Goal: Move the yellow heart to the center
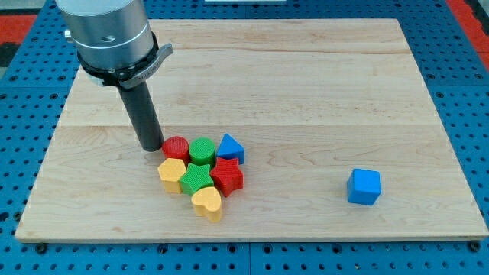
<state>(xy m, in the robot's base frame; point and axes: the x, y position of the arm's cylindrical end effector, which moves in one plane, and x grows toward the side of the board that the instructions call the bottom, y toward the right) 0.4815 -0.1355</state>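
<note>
The yellow heart (207,203) lies at the bottom of a tight cluster of blocks, left of the board's middle and near the view's bottom. My tip (150,147) rests on the board just left of the red cylinder (176,147), up and to the left of the heart, with the cluster between them. The cluster also holds a green cylinder (202,151), a blue triangle (231,148), a red star (227,176), a green block (195,180) and a yellow block (172,174).
A blue cube (364,186) sits alone toward the view's right. The wooden board (306,84) lies on a blue pegboard table. The arm's grey body (107,34) hangs over the board's top left corner.
</note>
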